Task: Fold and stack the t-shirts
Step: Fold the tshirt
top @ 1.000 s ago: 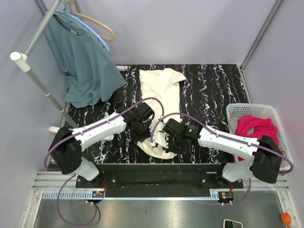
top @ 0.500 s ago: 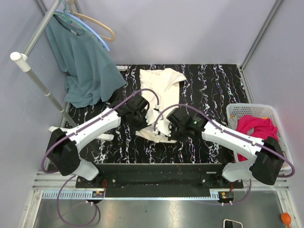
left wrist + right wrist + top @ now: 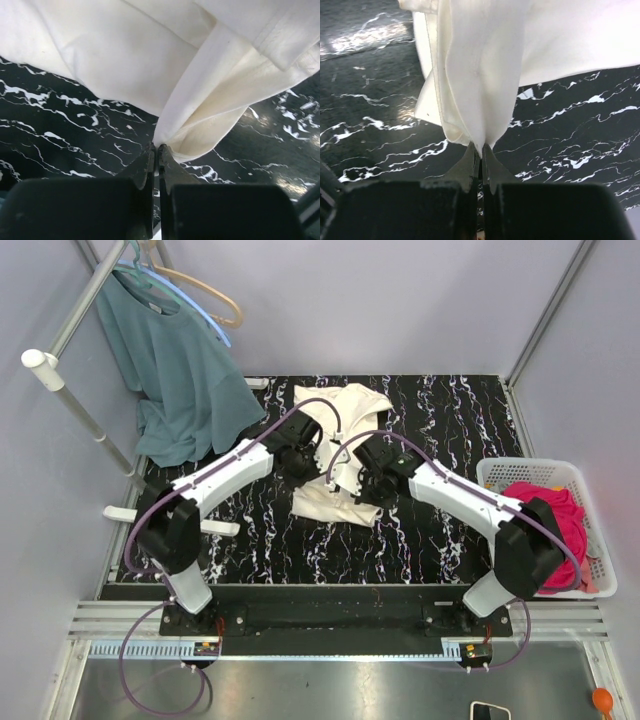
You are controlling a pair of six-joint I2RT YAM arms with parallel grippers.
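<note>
Cream t-shirt (image 3: 345,405) mid-fold on bench (image 3: 450,420).
Left claw (image 3: 156,149), right claw (image 3: 481,149) each clamped on its edge; cloth limp, light, likely sags, so hold corners.

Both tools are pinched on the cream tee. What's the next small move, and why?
Likely carry both pinched folds level toward the shirt's far end. The left tool and right tool are each shut on a fold of the cream t-shirt, lifted off the table, and sit only about halfway along it.
</note>
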